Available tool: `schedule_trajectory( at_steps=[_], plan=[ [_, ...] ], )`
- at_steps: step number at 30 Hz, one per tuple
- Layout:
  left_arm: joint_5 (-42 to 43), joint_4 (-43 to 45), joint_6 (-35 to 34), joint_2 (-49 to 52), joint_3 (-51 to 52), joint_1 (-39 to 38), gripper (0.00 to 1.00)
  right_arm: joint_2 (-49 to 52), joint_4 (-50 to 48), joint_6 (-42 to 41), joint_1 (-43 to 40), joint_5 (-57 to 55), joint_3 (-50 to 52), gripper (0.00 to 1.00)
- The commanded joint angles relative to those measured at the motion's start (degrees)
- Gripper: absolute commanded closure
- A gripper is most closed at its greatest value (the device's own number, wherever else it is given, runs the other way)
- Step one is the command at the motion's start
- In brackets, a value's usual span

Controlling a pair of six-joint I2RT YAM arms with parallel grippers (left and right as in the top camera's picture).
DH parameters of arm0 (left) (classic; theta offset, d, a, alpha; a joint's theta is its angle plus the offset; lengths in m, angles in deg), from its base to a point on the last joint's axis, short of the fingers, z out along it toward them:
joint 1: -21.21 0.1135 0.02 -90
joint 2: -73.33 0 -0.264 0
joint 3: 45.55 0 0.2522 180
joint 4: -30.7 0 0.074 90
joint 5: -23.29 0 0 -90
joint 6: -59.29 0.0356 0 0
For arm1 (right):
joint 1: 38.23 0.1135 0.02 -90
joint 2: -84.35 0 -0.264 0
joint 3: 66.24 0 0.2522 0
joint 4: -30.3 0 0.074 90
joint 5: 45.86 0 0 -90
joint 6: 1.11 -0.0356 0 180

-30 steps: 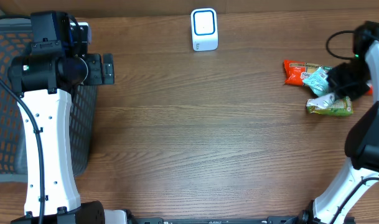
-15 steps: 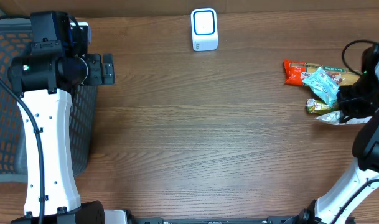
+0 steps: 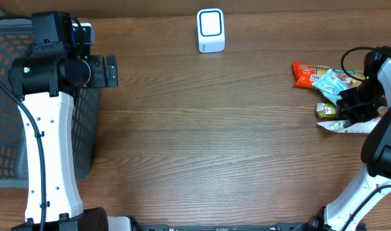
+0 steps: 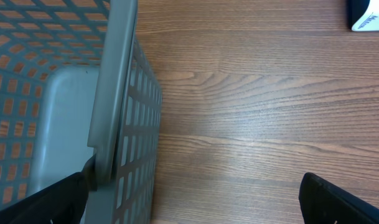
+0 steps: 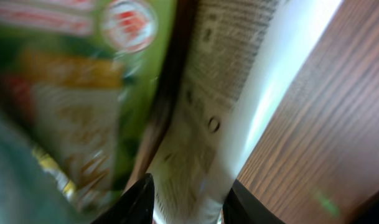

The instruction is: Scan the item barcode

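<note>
White packet (image 5: 239, 93) between right end effector (image 5: 188, 193) jaws, wrist view only; grip unclear; left end effector (image 4: 189, 199) released

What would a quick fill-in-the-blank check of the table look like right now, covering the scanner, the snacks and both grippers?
1. The left gripper hangs open beside the grey mesh ___.
2. Among the snack packets, the one nearest the scanner is ___ in colour.
3. In the right wrist view, the right gripper has its fingers either side of a ___ wrapper's edge, next to the green packet.

Missing words: basket; orange; white.
</note>
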Motion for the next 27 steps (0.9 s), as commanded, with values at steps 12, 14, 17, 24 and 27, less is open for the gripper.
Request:
schedule_trajectory(
  at_steps=[12, 14, 17, 24, 27],
  plan=[
    [0.3, 0.2, 0.9, 0.5, -0.5, 0.3, 0.00, -37.8, 0.8, 20.6, 8.0, 5.0, -5.3, 0.00],
    [0.3, 0.2, 0.9, 0.5, -0.5, 0.3, 0.00, -42.2, 1.8, 22.7, 10.2, 5.0, -5.3, 0.00],
    [0.3, 0.2, 0.9, 0.5, -0.5, 0.3, 0.00, -48.9, 3.5, 23.8, 13.3, 5.0, -5.3, 0.00],
    [0.3, 0.2, 0.9, 0.5, -0.5, 0.3, 0.01, -59.1, 7.1, 23.5, 14.6, 5.1, -5.3, 0.00],
    [0.3, 0.2, 0.9, 0.5, -0.5, 0.3, 0.01, -61.7, 7.3, 23.5, 14.6, 5.0, -5.3, 0.00]
  ],
)
